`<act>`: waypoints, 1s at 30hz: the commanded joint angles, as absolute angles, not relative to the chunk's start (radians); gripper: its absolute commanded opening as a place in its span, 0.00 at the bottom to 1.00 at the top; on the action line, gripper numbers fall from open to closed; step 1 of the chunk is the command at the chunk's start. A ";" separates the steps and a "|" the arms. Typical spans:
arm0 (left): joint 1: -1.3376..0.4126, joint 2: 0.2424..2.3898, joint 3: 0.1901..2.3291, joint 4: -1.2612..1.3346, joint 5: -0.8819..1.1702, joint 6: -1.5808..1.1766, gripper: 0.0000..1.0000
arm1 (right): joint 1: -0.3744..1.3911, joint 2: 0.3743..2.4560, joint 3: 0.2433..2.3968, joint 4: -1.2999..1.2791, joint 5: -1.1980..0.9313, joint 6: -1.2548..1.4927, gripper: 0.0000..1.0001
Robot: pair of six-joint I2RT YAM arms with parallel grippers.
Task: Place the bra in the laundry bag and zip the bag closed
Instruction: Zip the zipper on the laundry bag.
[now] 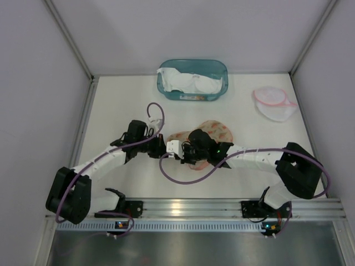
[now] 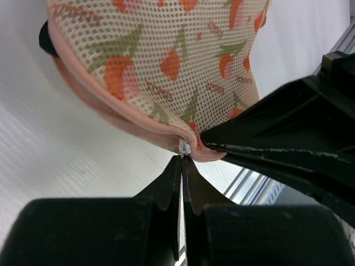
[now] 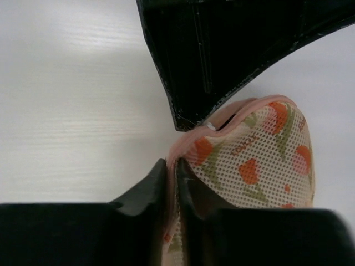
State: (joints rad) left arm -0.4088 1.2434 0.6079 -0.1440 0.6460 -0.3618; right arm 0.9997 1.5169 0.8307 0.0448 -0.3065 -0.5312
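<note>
Zipping: our left gripper (image 2: 182, 162) grips the white zipper pull (image 2: 184, 147).
Bracing: right gripper (image 3: 171, 167) pinches floral mesh laundry bag (image 3: 260, 160), 9 o'clock edge.

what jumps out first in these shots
Both arms meet mid-table over a floral bag. The left gripper is pinched on its zipper pull, and the right gripper is clamped on its pink edge. At the back, a teal bin holds white garments, and a white mesh bag lies to its right.
</note>
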 commanded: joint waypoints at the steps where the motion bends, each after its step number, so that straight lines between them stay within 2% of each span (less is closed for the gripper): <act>1: -0.410 1.206 0.611 -0.123 0.646 -0.365 0.00 | 1.015 1.513 0.862 0.081 -0.256 -0.543 0.00; 13: -0.347 1.279 0.646 -0.150 0.597 -0.255 0.00 | 1.011 1.287 0.689 -0.037 -0.229 -0.626 0.00; 18: -0.336 1.284 0.655 -0.150 0.594 -0.224 0.00 | 1.005 1.178 0.592 -0.072 -0.224 -0.747 0.00; 23: -0.333 1.284 0.657 -0.115 0.698 -0.259 0.00 | 0.973 1.112 0.506 -0.078 -0.222 -0.897 0.00; 25: -0.350 1.289 0.658 -0.100 0.735 -0.304 0.00 | 0.963 1.114 0.495 -0.078 -0.216 -0.911 0.19; 26: -0.362 1.292 0.661 -0.085 0.736 -0.314 0.00 | 0.962 1.115 0.500 -0.078 -0.213 -0.898 0.32; 27: -0.394 1.290 0.663 -0.074 0.738 -0.336 0.00 | 0.959 1.114 0.511 -0.074 -0.212 -0.876 0.59; 28: -0.415 1.287 0.667 -0.068 0.721 -0.345 0.00 | 0.957 1.105 0.534 -0.069 -0.212 -0.826 0.66; 30: -0.483 1.282 0.664 -0.029 0.693 -0.394 0.00 | 0.957 1.088 0.580 -0.060 -0.230 -0.776 0.68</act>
State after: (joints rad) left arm -0.4084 1.2877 0.6258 -0.1280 0.7090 -0.3271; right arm 0.9676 1.1263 0.5171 -0.0540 -0.2211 -0.8337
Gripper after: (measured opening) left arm 0.031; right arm 0.669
